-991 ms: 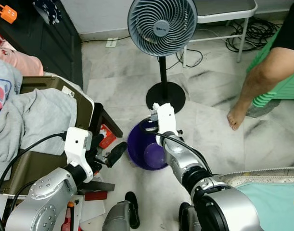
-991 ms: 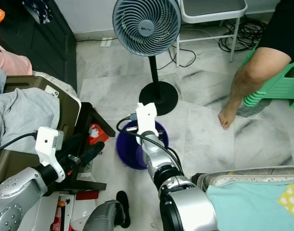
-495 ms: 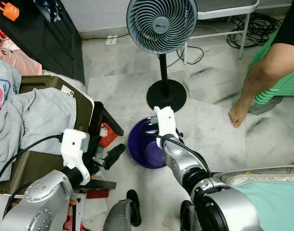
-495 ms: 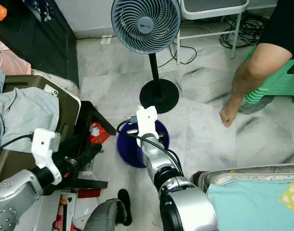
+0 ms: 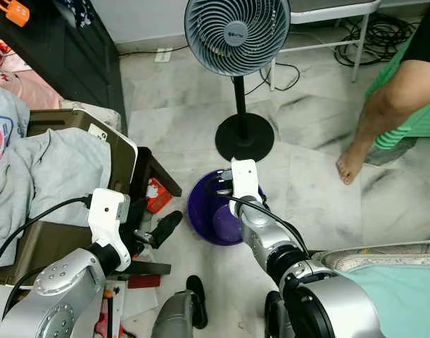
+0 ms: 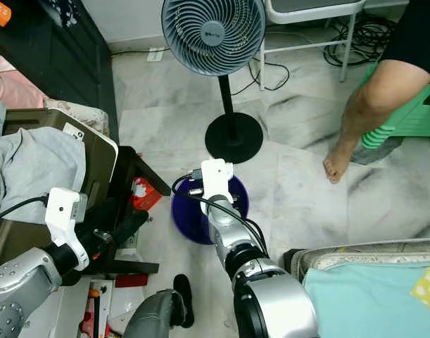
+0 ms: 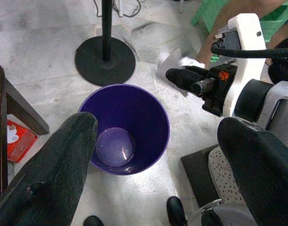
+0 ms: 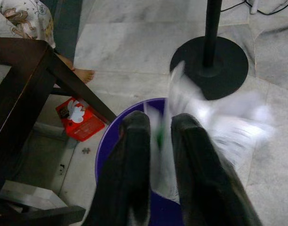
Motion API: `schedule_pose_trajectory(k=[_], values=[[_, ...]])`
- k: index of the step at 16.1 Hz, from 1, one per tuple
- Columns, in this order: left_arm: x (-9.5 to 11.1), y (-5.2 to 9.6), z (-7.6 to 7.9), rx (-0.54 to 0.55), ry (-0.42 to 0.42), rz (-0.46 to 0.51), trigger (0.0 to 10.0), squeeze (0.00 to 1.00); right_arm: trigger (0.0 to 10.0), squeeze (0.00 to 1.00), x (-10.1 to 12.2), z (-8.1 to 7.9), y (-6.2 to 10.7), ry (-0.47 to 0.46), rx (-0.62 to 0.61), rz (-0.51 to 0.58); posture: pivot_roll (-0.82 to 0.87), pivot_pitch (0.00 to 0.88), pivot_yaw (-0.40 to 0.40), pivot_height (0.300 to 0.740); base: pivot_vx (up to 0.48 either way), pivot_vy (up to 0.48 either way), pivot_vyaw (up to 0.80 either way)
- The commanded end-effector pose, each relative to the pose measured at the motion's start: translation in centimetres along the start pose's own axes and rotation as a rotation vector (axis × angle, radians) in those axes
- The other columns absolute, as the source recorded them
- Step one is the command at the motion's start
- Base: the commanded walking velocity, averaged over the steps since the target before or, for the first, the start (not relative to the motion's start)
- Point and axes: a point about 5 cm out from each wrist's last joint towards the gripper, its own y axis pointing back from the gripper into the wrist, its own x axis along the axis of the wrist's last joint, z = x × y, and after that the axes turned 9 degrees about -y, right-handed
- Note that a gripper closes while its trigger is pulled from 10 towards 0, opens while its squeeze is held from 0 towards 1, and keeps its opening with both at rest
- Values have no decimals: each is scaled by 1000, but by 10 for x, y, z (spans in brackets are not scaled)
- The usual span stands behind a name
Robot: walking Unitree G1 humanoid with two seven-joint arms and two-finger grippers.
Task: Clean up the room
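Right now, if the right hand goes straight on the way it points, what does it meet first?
Probably the purple bucket: the right hand, shut on a white wrapper, points down at its rim. Depth is unclear.

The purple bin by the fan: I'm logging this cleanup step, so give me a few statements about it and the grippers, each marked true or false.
1. The purple bin stands on the floor near the fan base. True.
2. The right gripper holds white paper over the bin. True.
3. The left gripper is shut on a cloth. False: its fingers are spread wide, holding nothing.
4. The bin is tipped on its side. False: it stands upright, opening upward.
5. A red packet lies inside the bin. False: it lies on the floor beside it.
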Motion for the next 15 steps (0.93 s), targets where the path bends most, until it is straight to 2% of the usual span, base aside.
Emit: schedule_pose_trajectory(k=[1, 10, 11, 12, 13, 14, 15], values=[[-2, 7, -4, 24, -5, -22, 10000, 0, 10000, 1000, -21, -50, 11, -75, 98, -59, 202, 370, 199, 740, 0, 0, 0], [-1, -1, -7, 29, -13, -10, 10000, 0, 10000, 1000, -11, -39, 7, -81, 73, -18, 177, 323, 187, 740, 0, 0, 0], [-2, -6, -8, 34, -12, 3, 10000, 0, 10000, 1000, -13, -32, 7, -87, 62, -18, 136, 284, 164, 740, 0, 0, 0], [-4, -19, -11, 42, -8, 25, 10000, 0, 10000, 1000, -18, -12, 8, -80, 37, -20, 110, 262, 151, 740, 0, 0, 0], [-6, -23, -12, 43, -6, 26, 10000, 0, 10000, 1000, -20, -6, 8, -77, 29, -21, 85, 238, 140, 740, 0, 0, 0], [-10, -30, -14, 50, -7, 27, 10000, 0, 10000, 1000, -21, 7, 9, -65, 20, -12, 61, 215, 130, 740, 0, 0, 0], [-15, -34, -15, 57, -9, 26, 10000, 0, 10000, 918, -21, 16, 10, -59, 14, -3, 38, 189, 121, 740, 0, 0, 0]])
